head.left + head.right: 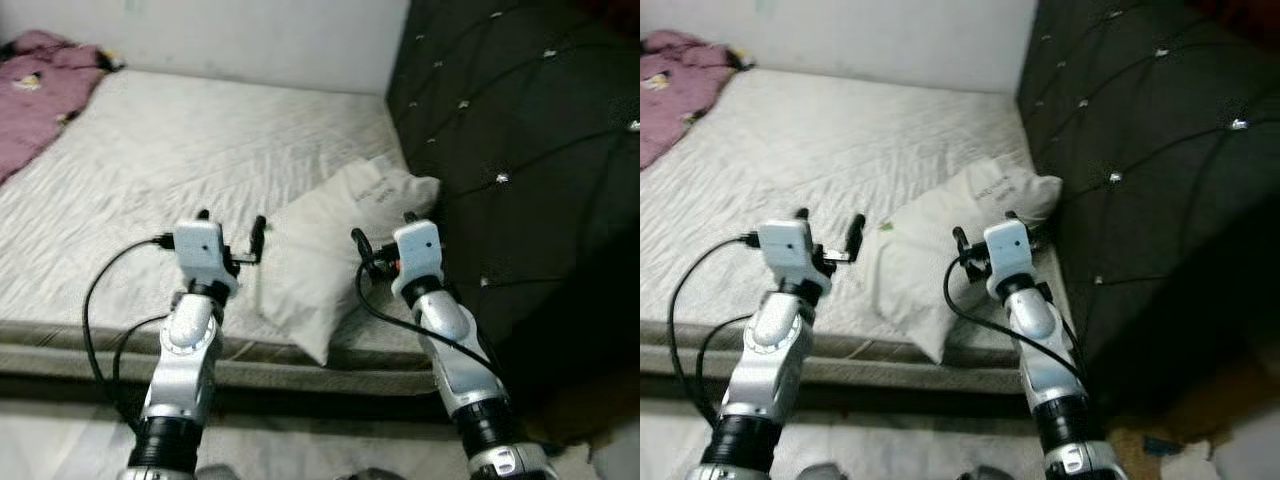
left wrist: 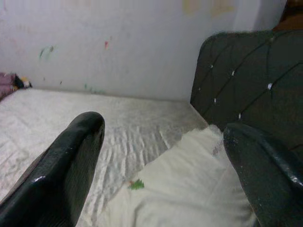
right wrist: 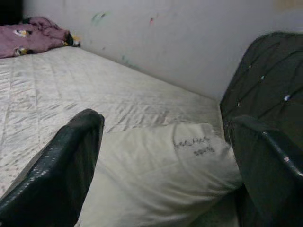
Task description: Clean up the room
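Both spread tools, left tool (image 1: 231,229) and right tool (image 1: 384,232), flank the pillow (image 1: 330,255).

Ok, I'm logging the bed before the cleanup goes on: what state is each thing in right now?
Pillow: lying askew at the mattress's near edge, beside the headboard, ungrasped.
Left gripper: open, raised at the pillow's left side.
Right gripper: open, over the pillow.
Purple garment: crumpled at the far left corner.
Mattress: bare, quilted cover wrinkled.
Headboard: upright, dark and tufted.
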`<state>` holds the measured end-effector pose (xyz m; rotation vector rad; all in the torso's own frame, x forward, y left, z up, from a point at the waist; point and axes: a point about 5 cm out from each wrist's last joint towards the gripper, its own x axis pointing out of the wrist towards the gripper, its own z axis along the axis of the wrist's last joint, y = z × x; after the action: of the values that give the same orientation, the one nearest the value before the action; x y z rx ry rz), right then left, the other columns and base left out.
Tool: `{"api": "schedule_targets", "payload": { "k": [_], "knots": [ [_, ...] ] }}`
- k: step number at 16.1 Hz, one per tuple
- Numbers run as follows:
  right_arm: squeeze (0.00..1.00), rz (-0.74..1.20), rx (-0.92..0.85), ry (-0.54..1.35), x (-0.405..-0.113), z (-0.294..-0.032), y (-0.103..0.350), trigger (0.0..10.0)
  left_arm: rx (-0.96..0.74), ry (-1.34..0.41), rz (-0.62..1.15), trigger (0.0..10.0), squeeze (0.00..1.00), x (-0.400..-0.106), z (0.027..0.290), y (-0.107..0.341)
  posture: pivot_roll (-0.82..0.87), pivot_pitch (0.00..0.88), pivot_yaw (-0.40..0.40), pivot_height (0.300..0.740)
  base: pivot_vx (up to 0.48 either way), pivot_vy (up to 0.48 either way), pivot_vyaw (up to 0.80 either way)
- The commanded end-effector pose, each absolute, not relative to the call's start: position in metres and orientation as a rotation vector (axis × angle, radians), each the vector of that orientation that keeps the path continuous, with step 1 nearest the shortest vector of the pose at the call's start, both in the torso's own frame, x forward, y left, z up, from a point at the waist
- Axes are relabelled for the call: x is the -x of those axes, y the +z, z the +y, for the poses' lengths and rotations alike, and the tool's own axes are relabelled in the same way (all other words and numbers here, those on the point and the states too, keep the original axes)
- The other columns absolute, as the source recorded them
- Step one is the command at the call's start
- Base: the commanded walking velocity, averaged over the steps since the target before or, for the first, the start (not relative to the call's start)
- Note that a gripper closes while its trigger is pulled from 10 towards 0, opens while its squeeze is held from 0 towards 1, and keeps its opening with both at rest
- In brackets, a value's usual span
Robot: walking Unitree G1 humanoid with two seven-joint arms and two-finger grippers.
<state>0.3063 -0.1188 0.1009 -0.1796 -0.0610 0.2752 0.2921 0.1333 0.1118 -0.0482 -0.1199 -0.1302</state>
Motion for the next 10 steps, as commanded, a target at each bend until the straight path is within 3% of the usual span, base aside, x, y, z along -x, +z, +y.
{"api": "schedule_targets", "payload": {
  "k": [1,10],
  "knots": [
    [0.00,-0.080,0.188,0.259,-0.3095,-0.1224,0.1078,10.0,0.059,-0.151,-0.136,10.0,0.00,-0.2926,0.1277,0.1158,0.02,0.000,-0.069,0.740,0.356,0.000,0.00],
    [0.00,-0.081,0.184,0.255,-0.3099,-0.1228,0.1080,10.0,0.059,-0.170,-0.144,10.0,0.00,-0.2925,0.1267,0.1165,0.02,0.000,-0.066,0.740,0.324,0.000,0.00]
  ]
}}
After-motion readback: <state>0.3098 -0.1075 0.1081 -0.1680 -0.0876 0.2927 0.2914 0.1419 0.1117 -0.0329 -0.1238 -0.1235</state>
